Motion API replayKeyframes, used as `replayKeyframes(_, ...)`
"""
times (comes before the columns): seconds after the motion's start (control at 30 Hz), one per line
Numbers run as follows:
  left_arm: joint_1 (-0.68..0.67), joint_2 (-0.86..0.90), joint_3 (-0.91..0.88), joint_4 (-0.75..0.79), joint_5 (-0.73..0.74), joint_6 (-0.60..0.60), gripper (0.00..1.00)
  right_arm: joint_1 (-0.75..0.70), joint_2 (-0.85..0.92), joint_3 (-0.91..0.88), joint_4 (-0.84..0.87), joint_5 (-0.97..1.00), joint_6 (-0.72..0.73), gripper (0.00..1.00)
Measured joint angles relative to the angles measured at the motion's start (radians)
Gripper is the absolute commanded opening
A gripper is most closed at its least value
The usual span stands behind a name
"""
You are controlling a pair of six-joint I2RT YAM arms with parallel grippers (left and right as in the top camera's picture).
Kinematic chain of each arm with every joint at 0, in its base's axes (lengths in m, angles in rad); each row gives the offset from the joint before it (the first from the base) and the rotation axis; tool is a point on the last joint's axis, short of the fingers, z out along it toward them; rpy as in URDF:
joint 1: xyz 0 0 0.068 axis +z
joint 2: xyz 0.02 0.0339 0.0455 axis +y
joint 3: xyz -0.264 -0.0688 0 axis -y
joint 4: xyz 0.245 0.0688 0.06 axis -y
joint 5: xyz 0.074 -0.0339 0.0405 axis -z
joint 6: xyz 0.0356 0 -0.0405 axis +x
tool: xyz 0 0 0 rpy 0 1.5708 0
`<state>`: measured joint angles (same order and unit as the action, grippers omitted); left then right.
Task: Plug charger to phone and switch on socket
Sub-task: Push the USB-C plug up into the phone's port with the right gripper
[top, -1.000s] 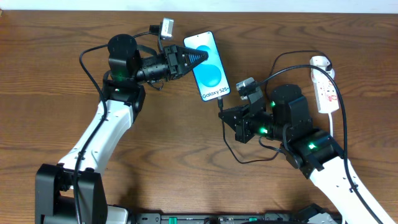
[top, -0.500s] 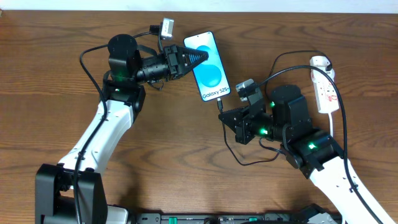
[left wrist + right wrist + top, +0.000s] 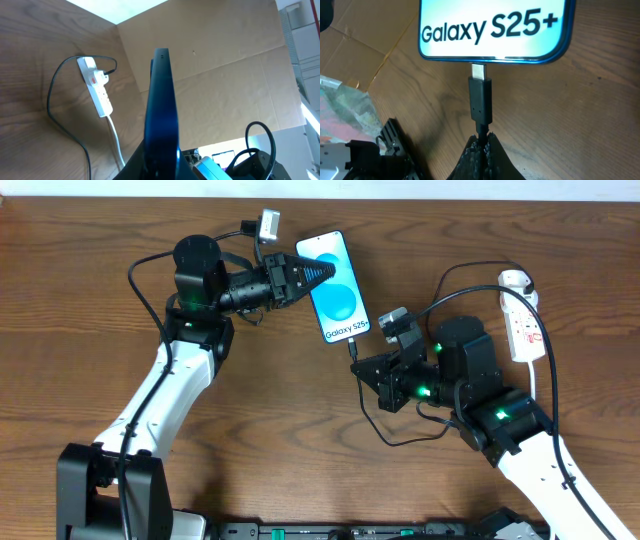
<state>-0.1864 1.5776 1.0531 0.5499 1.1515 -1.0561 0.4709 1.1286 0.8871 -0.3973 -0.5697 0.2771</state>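
Observation:
The phone (image 3: 338,288) shows its light-blue screen and "Galaxy S25+" text (image 3: 490,27). My left gripper (image 3: 318,273) is shut on its left long edge, and the left wrist view sees the phone edge-on (image 3: 161,105). My right gripper (image 3: 362,363) (image 3: 482,142) is shut on the charger's thin black cable just behind the small black plug (image 3: 480,105). The plug's metal tip (image 3: 479,71) sits at the middle of the phone's bottom edge, not yet inserted. The white socket (image 3: 526,328) (image 3: 99,92) lies at the far right, away from both grippers.
The charger's cable (image 3: 400,438) loops over the wooden table under my right arm and runs up to the socket's top end. The socket's white cord (image 3: 548,395) trails toward the front right. A pale wall edges the table's back (image 3: 420,188).
My right wrist has shifted a touch left, toward the phone's bottom edge, with the plug in its grip. The left arm and the phone have not moved.

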Motion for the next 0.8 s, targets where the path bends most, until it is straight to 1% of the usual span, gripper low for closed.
replayKeyframes(0.8, 0.0, 0.0, 0.0, 0.0, 0.002, -0.004, 0.07, 0.0, 0.0, 0.0, 0.002, -0.003, 0.0, 0.01)
